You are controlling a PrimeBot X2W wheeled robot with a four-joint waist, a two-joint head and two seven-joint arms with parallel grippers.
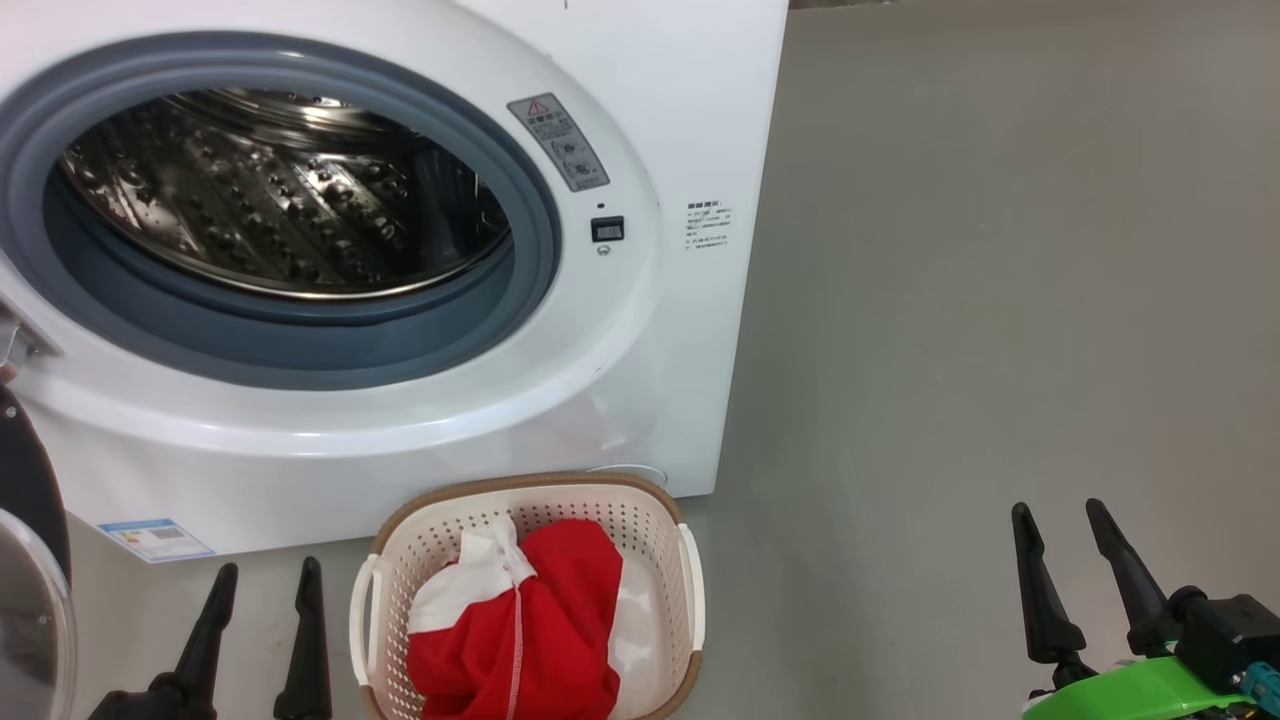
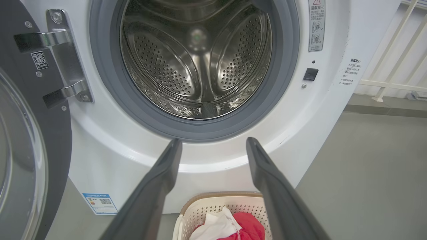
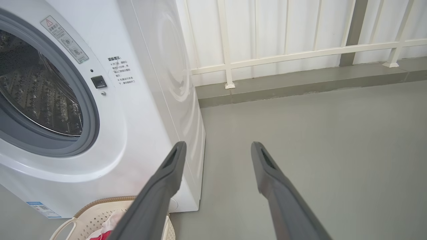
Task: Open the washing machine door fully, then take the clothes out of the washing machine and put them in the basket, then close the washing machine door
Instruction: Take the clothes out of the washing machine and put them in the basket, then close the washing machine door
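Left claw (image 1: 269,568) hangs empty with its fingers spread wide, low in front of the washing machine (image 1: 640,380) and just left of the basket (image 1: 450,497). Right claw (image 1: 1057,510) is likewise wide and empty, well off to the right over bare floor (image 1: 1000,300).

The clothes (image 1: 540,610) lie heaped in the basket, red with a white panel. The basket stands on the floor close against the machine's front, below the opening. The drum (image 1: 280,190) shows nothing but steel, so unloading looks finished, and the washing machine door (image 1: 25,480) stands swung out to the left, so opening is done. By my judgement only closing the door is left, likely a job for the nearer claw.

The left wrist view looks straight into the drum to its back wall, with no fabric there, where the head view looks down at it from above. It also shows the door's metal hinge (image 2: 63,50) and much of the glass, which the head view cuts off at its edge. The right wrist view adds the machine's side panel and a white railing (image 3: 283,53) behind it.
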